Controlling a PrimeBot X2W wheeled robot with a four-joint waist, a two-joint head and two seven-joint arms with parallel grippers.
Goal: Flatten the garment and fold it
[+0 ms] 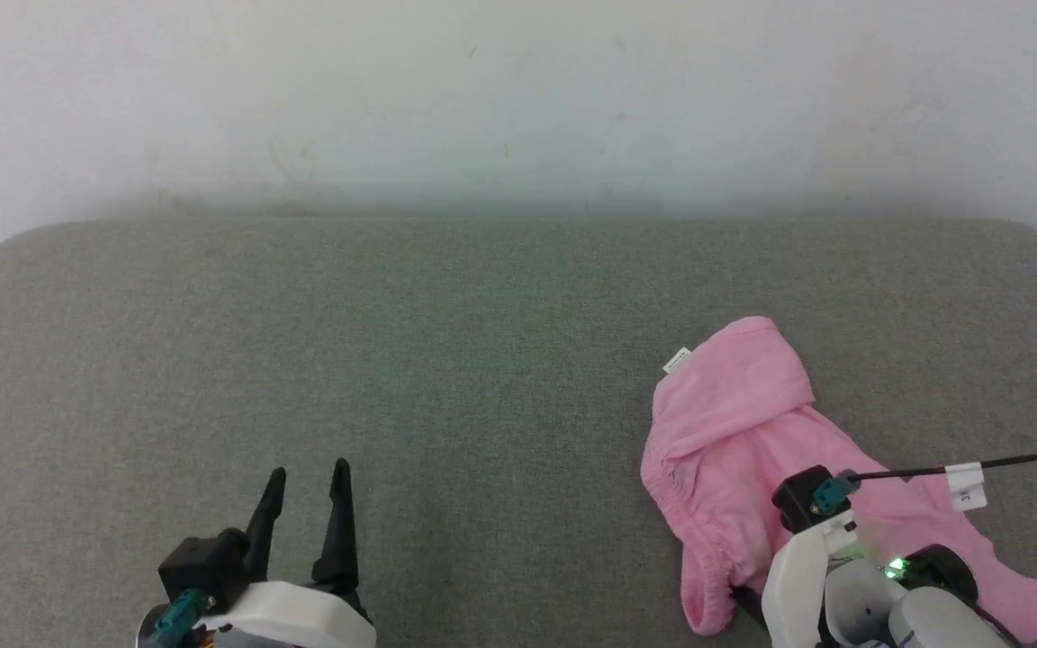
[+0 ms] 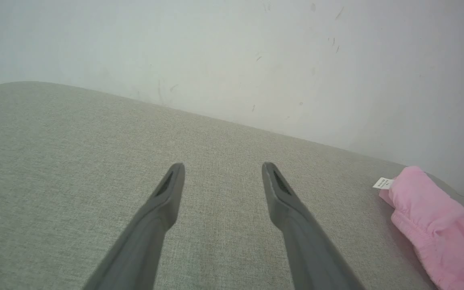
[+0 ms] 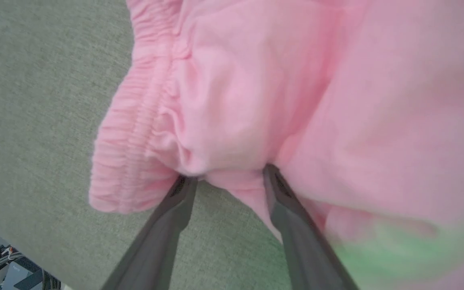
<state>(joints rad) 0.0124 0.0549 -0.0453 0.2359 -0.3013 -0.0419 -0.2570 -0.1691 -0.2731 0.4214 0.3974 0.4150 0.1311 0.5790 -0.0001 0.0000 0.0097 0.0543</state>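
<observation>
The garment (image 1: pixel 752 423) is pink and lies in a crumpled heap on the right side of a gray cloth table (image 1: pixel 482 360), close to the robot. A small white label (image 1: pixel 678 360) sticks out at its far end. Its bunched stretchy waistband (image 3: pixel 131 133) curls along the side that faces the middle of the table. The right gripper (image 3: pixel 228 174) is right at the garment. Its two dark fingers (image 3: pixel 163 233) stand wide apart, and both tips touch the near edge of the pink cloth. A soft fold of cloth sits between the tips and hangs down a little. The fingers are not pinched on it, so nothing is held. In the head view the right wrist covers the near part of the garment, and a black cable (image 1: pixel 1023 463) runs off to the right. The left gripper (image 1: pixel 310 470) is well apart from the garment, over bare table. Its fingers (image 2: pixel 163 201) are spread wide and hold nothing. From the left wrist the garment shows far off to the right, by the white wall (image 2: pixel 232 52).
</observation>
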